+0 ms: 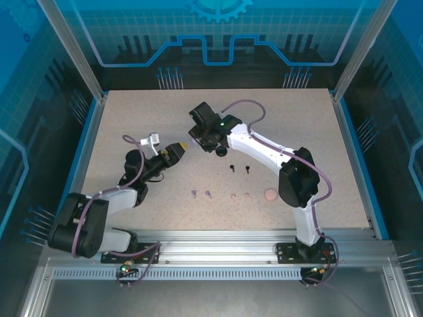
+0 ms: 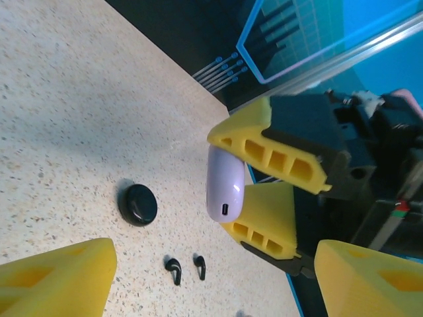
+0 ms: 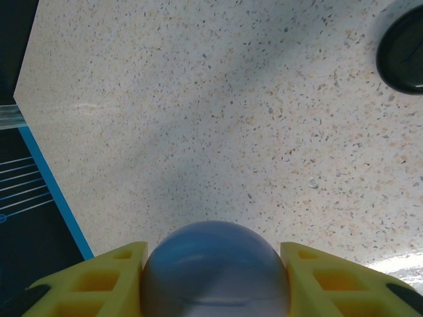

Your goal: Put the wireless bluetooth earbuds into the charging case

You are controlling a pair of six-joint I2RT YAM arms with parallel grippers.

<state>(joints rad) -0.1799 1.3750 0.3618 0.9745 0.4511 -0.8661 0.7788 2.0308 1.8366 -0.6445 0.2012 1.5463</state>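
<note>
Meanwhile, the right gripper (image 3: 215, 267) clamps the lilac case (image 2: 223, 178) aloft; the left gripper (image 1: 178, 150), spread empty at its eight o'clock, should close on it squarely, lilac earbuds (image 1: 200, 193) lying on the table (image 1: 132, 119) at six.

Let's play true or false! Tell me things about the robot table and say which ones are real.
1. The right arm's jaws hold the purple case. True.
2. The black case is held too. False: it lies on the table.
3. The black earbuds lie on the table. True.
4. The pink case sits in the left arm's jaws. False: those jaws are open and empty, and the pink case lies on the table.
</note>
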